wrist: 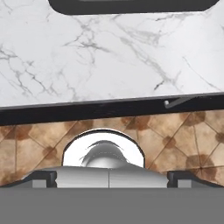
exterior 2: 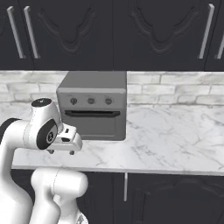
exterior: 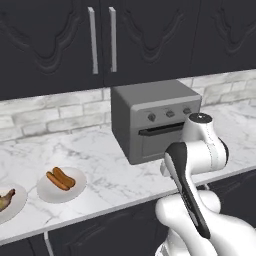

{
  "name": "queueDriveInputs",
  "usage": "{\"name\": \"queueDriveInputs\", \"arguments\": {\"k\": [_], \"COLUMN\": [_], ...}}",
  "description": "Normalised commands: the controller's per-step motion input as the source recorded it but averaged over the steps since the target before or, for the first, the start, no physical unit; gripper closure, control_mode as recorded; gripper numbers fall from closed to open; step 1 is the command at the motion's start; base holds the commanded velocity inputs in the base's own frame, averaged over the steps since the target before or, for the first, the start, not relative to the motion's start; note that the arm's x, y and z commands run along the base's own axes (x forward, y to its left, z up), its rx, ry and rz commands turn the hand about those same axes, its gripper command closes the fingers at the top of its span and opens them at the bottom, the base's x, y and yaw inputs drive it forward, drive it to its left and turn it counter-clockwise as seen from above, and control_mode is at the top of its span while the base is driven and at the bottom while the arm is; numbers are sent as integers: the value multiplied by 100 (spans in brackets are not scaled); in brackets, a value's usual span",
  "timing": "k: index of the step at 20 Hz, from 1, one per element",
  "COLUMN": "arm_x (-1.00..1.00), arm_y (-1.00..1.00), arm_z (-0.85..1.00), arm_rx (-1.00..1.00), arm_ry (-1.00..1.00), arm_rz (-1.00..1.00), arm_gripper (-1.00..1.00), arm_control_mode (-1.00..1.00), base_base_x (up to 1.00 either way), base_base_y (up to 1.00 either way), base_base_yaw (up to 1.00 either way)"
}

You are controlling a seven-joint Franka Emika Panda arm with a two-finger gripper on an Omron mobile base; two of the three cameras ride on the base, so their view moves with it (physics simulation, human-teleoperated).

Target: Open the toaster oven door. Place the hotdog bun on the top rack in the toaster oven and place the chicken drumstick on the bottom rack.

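The grey toaster oven (exterior: 150, 107) (exterior 2: 94, 89) stands at the back of the marble counter. Its toaster oven door (exterior: 162, 142) (exterior 2: 92, 122) is closed, with the dark bar handle along its top. Behind the door, the top rack and bottom rack are hidden. The hotdog bun (exterior: 60, 179) lies on a white plate (exterior: 75, 192) near the counter's front left. Further left, at the picture's edge, the chicken drumstick (exterior: 5, 199) lies on another plate (exterior: 17, 205). My gripper (exterior 2: 61, 152) (wrist: 111, 181) hangs open and empty, pointing down over the counter's front edge, in front of the oven and apart from it.
Dark wall cabinets with silver handles (exterior: 93, 40) hang above a pale brick backsplash (exterior 2: 175, 87). Bare marble counter (exterior 2: 175, 135) runs to the right of the oven. Below the counter edge (wrist: 109, 105) lie dark lower cabinets and a brown tiled floor (wrist: 175, 135).
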Motion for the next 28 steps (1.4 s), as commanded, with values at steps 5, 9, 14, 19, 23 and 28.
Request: {"name": "queueDriveInputs", "arguments": {"k": [5,9,14,19,23,28], "arm_x": [0,0,0,0,0,0], "arm_y": [0,0,0,0,0,0], "arm_z": [0,0,0,0,0,0], "arm_rx": [0,0,0,0,0,0], "arm_ry": [0,0,0,0,0,0], "arm_rz": [0,0,0,0,0,0], "arm_gripper": [-100,-100,-100,-100,-100,-100], "arm_control_mode": [100,100,100,100,100,100], "base_base_x": [-37,-24,-15,-9,-4,0], "base_base_y": [39,37,32,35,37,41], "base_base_yaw": [-6,3,16,19,15,8]}}
